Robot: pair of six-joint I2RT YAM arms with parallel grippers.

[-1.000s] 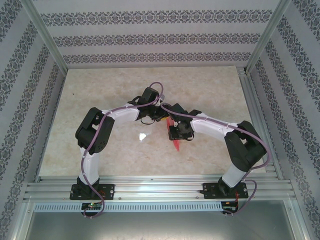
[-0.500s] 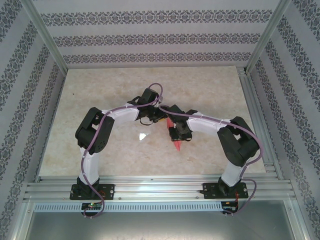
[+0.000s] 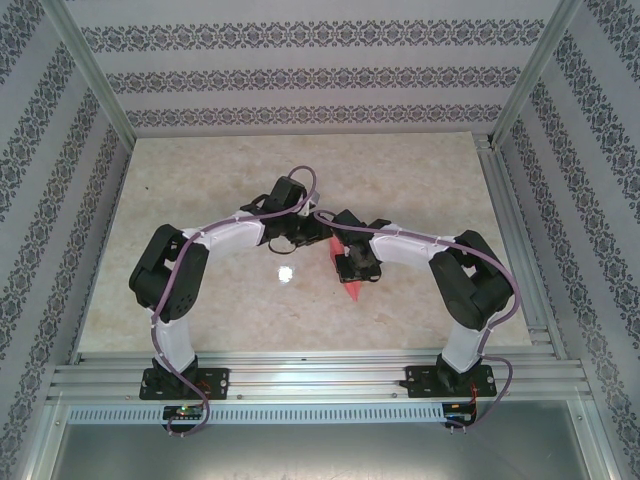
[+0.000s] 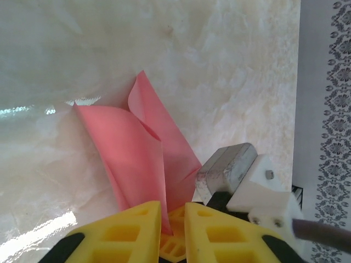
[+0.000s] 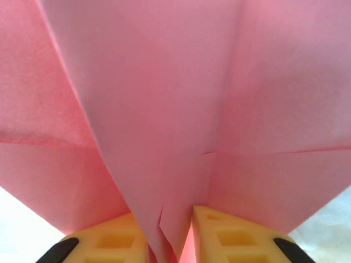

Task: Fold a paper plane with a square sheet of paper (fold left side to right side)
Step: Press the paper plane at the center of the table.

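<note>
— Grip first, nearest the lenses: what has each arm got?

— In the left wrist view the left gripper (image 4: pixel 173 212) has its yellow fingers drawn almost together. A lower edge of the paper plane (image 4: pixel 134 148) runs down into the thin slit between them, but I read it as not yet pinched. In the right wrist view the right gripper (image 5: pixel 167 219) stands a little wider, and a folded ridge of the same pink paper fills the gap. That doesn't look like a hold yet either.

— And just beyond the fingers?

— From the left wrist, two flaps stand up off the table (image 4: pixel 230 66), one curled across the other, neither pressed flat. A grey and white part of the right gripper sits just beside the paper's right edge. From the right wrist, creased panels spread to both sides of a centre ridge.

— Farther out, from above?

— The two grippers meet near the middle of the table, close together. A narrow pink point juts out from under the right one toward the near edge.

— So how far along is it?

— Late, in my judgement. The paper reads as a narrow pointed dart with a centre crease, not an open square, so the early folds seem done. What is left, as far as I can tell, is bringing the loose flaps together, pressing them flat and letting go. How crisp the folds are under the grippers is hidden.
</note>
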